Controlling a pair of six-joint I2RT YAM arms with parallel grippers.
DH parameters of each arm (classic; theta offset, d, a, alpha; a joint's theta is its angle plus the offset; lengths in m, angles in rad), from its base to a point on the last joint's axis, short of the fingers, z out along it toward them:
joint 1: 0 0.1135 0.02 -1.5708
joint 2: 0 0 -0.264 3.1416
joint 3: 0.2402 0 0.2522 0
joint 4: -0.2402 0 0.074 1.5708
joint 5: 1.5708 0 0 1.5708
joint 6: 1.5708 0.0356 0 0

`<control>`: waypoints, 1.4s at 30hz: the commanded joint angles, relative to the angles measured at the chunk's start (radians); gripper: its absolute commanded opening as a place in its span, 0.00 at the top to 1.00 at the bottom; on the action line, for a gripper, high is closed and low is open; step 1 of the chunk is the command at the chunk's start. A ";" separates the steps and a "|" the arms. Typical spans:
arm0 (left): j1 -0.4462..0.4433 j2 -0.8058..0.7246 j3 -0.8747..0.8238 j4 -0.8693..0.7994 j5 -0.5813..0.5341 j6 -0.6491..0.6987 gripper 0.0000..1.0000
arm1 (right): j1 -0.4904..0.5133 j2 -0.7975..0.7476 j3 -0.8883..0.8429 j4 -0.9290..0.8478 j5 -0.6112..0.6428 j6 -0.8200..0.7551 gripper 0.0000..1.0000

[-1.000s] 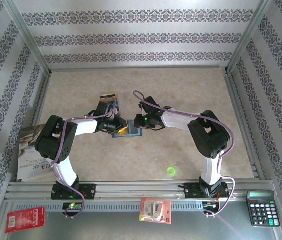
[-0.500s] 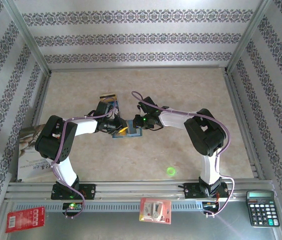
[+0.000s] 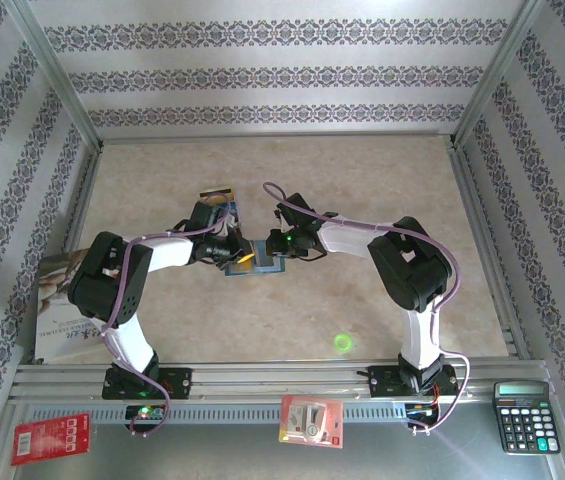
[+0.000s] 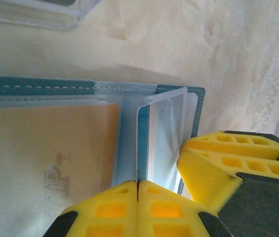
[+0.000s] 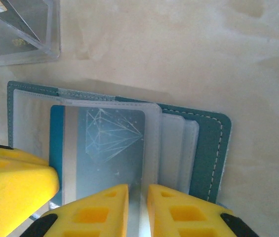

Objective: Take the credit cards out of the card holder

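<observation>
teal card holder (image 5: 211, 148), blue diamond-printed card (image 5: 109, 143), orange card (image 4: 45, 148), beige marbled table (image 5: 179, 49)

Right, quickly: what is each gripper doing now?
Left gripper: closed, pinching the blue-printed card by its edge.
Right gripper: nearly closed, empty, at the card holder.

The counter (image 3: 292, 170) is surfaced in pale marbled beige. It is enclosed on three sides by walls (image 3: 282, 75) papered in grey floral stripes and framed by metal posts (image 3: 57, 80).
</observation>
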 commanded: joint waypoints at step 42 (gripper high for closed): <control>0.101 -0.333 0.021 -0.064 0.239 0.115 1.00 | -0.118 -0.121 -0.205 0.831 -0.590 0.390 0.55</control>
